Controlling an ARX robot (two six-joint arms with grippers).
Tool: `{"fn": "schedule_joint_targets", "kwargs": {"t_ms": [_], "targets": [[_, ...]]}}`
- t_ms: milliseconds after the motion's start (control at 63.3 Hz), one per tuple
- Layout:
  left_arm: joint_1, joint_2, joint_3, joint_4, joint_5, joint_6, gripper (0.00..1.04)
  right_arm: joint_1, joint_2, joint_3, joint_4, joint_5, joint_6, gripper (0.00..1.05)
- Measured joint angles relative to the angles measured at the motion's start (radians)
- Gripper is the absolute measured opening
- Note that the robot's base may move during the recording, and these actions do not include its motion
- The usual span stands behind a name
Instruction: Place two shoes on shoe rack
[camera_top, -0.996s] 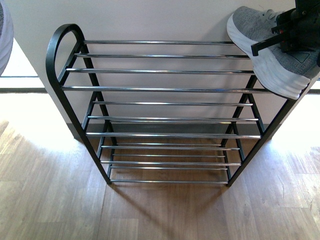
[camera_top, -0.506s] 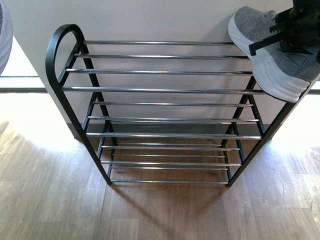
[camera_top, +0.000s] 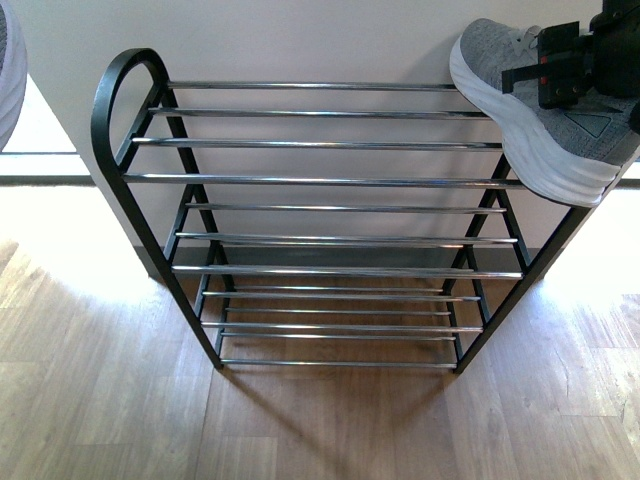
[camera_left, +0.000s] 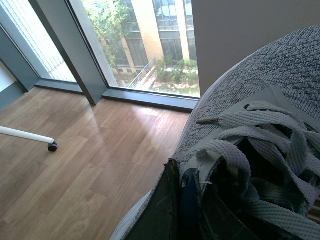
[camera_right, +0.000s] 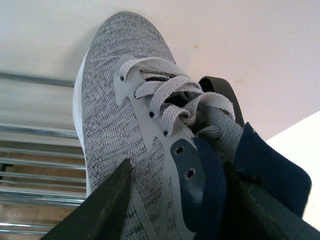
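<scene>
- Now, against half a second ago, the right-side shoe (camera_top: 505, 70) has swung its toe a little toward the middle of the shoe rack (camera_top: 320, 179). Its heel stays over the rack's front right corner.
- The right pincer (camera_top: 556, 82) has levelled out, and its black bar sits higher above the rack's top tier than before.
- The rack and the sliver of the left-side shoe (camera_top: 7, 80), up beyond the rack's left end, have not moved.
- The rack stands on the wooden floor (camera_top: 320, 430) with its back to the wall (camera_top: 320, 40). The right-side shoe lies across the right end of its top tier, toe toward the wall and heel hanging out past the front bar. I cannot tell whether the sole presses on the bars.
- The right wrist view shows what the front view hides. The right pincer (camera_right: 178, 170) is opening at the shoe's upper beside the laces, with one dark finger (camera_right: 107, 205) outside the grey knit and the other at the navy lining. The rack's silver bars run beneath the toe.
- Only the left wrist view shows the left-side shoe (camera_left: 280, 70) up close, held well above the floor. The left pincer (camera_left: 165, 210) shows one dark finger, clamped at the shoe's collar by the laces.
- That view also takes in a window (camera_left: 150, 45) and a white leg (camera_left: 25, 134) on a castor; the rack is out of its sight.
</scene>
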Motion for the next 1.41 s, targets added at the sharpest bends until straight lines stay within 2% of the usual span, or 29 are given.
{"fn": "schedule_joint_targets", "kwargs": {"t_ms": [237, 443, 664, 822, 1012, 1027, 1154, 1201, 1359, 1407], "targets": [[0.0, 0.0, 0.0, 0.0, 0.0, 0.0, 0.02, 0.025, -0.07, -0.05, -0.023, -0.046, 0.047, 0.97], [0.0, 0.0, 0.0, 0.0, 0.0, 0.0, 0.02, -0.015, -0.152, -0.079, -0.072, -0.1, 0.097, 0.96], [0.0, 0.0, 0.0, 0.0, 0.0, 0.0, 0.02, -0.051, -0.245, -0.105, -0.085, -0.101, 0.1, 0.96], [0.0, 0.0, 0.0, 0.0, 0.0, 0.0, 0.02, -0.1, -0.408, -0.201, -0.142, -0.175, 0.048, 0.96], [0.0, 0.0, 0.0, 0.0, 0.0, 0.0, 0.02, -0.169, -0.557, -0.253, -0.181, -0.171, 0.02, 0.96], [0.0, 0.0, 0.0, 0.0, 0.0, 0.0, 0.02, -0.17, -0.557, -0.258, -0.166, -0.171, 0.023, 0.95], [0.0, 0.0, 0.0, 0.0, 0.004, 0.0, 0.02, -0.168, -0.561, -0.437, 0.253, -0.178, 0.029, 0.75], [0.0, 0.0, 0.0, 0.0, 0.003, 0.0, 0.02, -0.167, -0.576, -0.494, 0.335, -0.179, 0.029, 0.68], [0.0, 0.0, 0.0, 0.0, 0.002, 0.0, 0.02, -0.168, -0.67, -0.616, 0.426, -0.176, 0.03, 0.43], [0.0, 0.0, 0.0, 0.0, 0.003, 0.0, 0.02, -0.169, -0.706, -0.661, 0.434, -0.177, 0.03, 0.32]]}}
